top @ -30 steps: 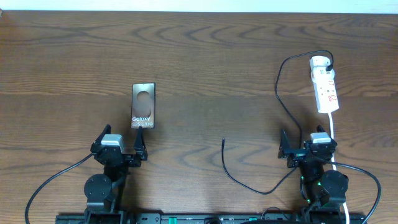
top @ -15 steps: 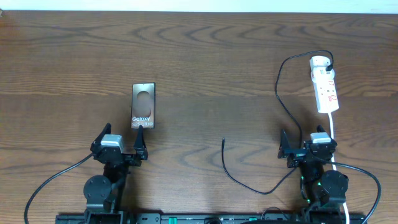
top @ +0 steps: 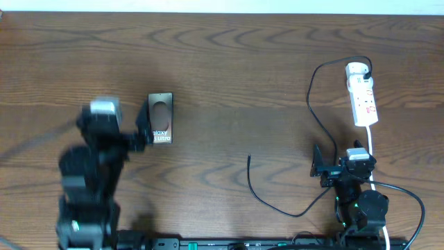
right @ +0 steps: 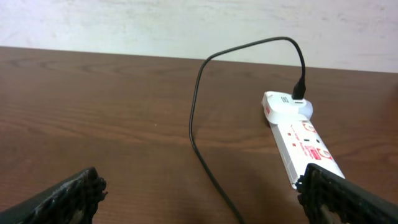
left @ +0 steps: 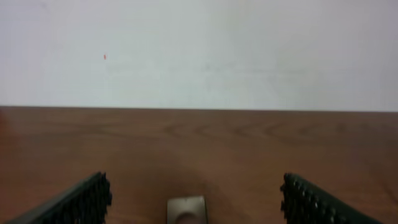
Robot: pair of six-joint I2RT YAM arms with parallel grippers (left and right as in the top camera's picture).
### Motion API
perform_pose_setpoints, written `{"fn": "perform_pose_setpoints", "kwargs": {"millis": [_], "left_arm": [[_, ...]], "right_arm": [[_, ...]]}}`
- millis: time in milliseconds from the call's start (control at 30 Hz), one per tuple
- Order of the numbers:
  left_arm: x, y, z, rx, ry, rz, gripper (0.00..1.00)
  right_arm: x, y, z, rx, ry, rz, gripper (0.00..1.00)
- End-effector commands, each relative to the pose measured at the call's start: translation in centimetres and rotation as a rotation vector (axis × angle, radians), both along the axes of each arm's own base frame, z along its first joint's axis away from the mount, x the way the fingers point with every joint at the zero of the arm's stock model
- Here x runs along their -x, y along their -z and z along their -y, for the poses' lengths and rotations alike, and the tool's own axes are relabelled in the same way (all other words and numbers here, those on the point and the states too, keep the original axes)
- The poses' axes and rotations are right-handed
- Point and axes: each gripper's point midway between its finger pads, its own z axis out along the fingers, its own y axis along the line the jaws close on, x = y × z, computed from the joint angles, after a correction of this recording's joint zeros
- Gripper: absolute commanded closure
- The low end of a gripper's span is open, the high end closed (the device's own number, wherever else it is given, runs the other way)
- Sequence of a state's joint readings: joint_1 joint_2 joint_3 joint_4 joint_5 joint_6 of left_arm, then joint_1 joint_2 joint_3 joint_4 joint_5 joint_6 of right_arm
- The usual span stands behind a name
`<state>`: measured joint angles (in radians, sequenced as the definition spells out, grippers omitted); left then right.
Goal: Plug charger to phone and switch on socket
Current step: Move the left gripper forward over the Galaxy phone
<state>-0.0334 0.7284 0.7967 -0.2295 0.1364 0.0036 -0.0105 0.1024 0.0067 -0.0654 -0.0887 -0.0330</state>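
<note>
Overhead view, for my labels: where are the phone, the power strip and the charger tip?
phone [top: 161, 111], overhead view, lighter circle on its face
power strip [top: 365, 104], overhead view, mid-body by red marks
charger tip [top: 250, 158], overhead view, cable's free end

Count on the table: four kinds, five pieces.
One phone [top: 161, 114], one charger [right: 191, 121], one socket [top: 363, 97], two grippers: left gripper [left: 196, 199], right gripper [right: 202, 190].

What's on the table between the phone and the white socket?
The charger, a thin black cable, loose tip nearest the phone; the overhead view shows it.
</note>
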Motion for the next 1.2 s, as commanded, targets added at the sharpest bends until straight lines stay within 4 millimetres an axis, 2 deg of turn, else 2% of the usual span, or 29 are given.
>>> {"fn": "perform_pose_setpoints", "kwargs": {"millis": [0, 100, 200, 267, 433, 667, 967, 1167], "left_arm": [[-3.3, -2.7, 0.1, -0.014, 0.01, -0.105, 0.14], [-6.3, -2.8, 0.2, -0.018, 0.01, -0.287, 0.14], [-8.3, -1.2, 0.2, -0.023, 0.008, -0.464, 0.14], [-9.2, 0.4, 0.2, -0.025, 0.008, -0.568, 0.14], [-10.7, 6.2, 0.3, -0.029, 0.011, -0.771, 0.13], [-11.1, 12.8, 0.4, -0.031, 0.014, -0.979, 0.14], [-11.4, 16.6, 0.5, -0.034, 0.014, -1.074, 0.14], [-11.3, 17.3, 0.4, -0.035, 0.014, -1.097, 0.14]], "right_arm": [[0.0, 0.0, 0.1, -0.011, 0.007, -0.002, 0.01], [0.0, 0.1, 0.1, -0.011, 0.007, -0.003, 0.01], [0.0, 0.0, 0.1, -0.011, 0.007, -0.002, 0.01], [0.0, 0.0, 0.1, -0.011, 0.007, -0.002, 0.01], [0.0, 0.0, 0.1, -0.011, 0.007, -0.002, 0.01], [0.0, 0.0, 0.1, -0.011, 0.007, -0.002, 0.01], [0.0, 0.0, 0.1, -0.011, 0.007, -0.002, 0.01], [0.0, 0.1, 0.1, -0.011, 0.007, -0.002, 0.01]]}}
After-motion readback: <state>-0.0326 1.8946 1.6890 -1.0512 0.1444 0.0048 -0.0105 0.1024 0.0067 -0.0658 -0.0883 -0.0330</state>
